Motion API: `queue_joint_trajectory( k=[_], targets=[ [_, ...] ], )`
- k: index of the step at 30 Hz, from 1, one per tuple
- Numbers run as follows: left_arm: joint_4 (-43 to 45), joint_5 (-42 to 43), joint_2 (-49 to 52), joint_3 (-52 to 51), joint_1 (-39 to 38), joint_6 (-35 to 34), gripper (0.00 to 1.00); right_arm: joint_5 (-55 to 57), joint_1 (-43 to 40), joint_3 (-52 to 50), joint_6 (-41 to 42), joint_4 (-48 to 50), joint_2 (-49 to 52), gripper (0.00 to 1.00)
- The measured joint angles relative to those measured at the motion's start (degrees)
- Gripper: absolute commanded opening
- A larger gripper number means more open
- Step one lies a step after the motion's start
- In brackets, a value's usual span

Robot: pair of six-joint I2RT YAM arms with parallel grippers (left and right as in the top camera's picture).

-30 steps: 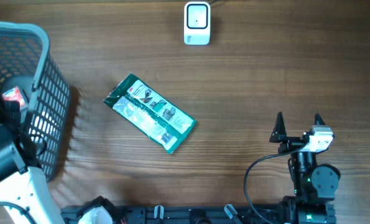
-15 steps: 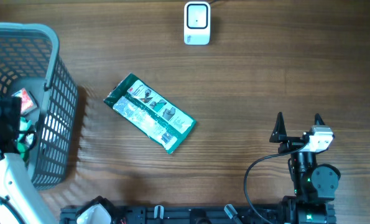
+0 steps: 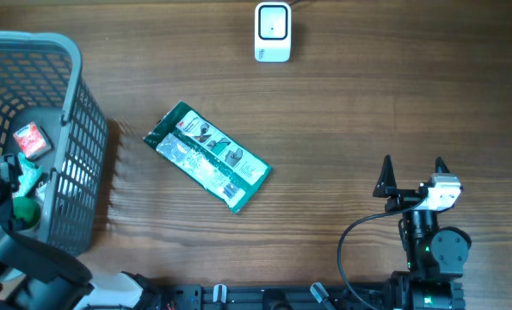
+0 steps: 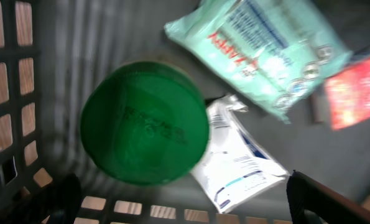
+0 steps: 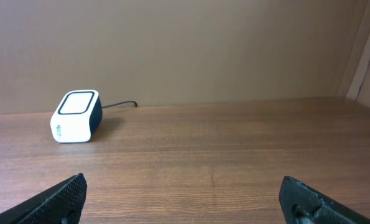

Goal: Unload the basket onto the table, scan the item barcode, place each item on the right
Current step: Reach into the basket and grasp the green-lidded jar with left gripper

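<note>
Green packet lies flat on the worktop, nearer the robot than the scanner, slightly left. Probably light, thin, slippery: pinch a long edge. Both pairs of jaws stand wide, empty; the left pair inside the basket far left of the scanner.

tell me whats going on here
The left hand hangs open over the inside of the grey basket, above a green round lid, a white sachet and a mint packet, gripping nothing. A green packet lies on the table, apart from the white scanner. The right hand rests open and empty.
</note>
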Motion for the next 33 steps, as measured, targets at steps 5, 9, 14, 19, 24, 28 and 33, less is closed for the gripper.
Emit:
queue_joint_trajectory(
  k=[5,9,14,19,24,28,33],
  targets=[
    [-0.74,-1.2,1.31,-0.76,0.0,-0.26,1.0,0.0,0.0,0.0,0.0,0.0,0.0,1.0],
    [4.63,-5.92,1.33,-5.29,0.0,-0.7,1.0,0.0,0.0,0.0,0.0,0.0,0.0,1.0],
    [13.46,-7.91,1.36,-11.41,0.0,-0.9,0.97,-0.02,0.0,0.0,0.0,0.0,0.02,1.0],
    [14.08,-8.31,1.36,-12.81,0.0,-1.27,0.66,-0.02,0.0,0.0,0.0,0.0,0.02,1.0],
    [14.23,-8.28,1.36,-12.98,0.0,-2.19,0.54,0.0,0.0,0.0,0.0,0.0,0.02,1.0],
    [9.68,-6.64,1.36,-10.38,0.0,-2.19,0.54,0.0,0.0,0.0,0.0,0.0,0.02,1.0],
    [1.75,1.2,-0.35,4.79,0.0,-1.95,0.55,0.0,0.0,0.0,0.0,0.0,0.04,1.0]
  ],
)
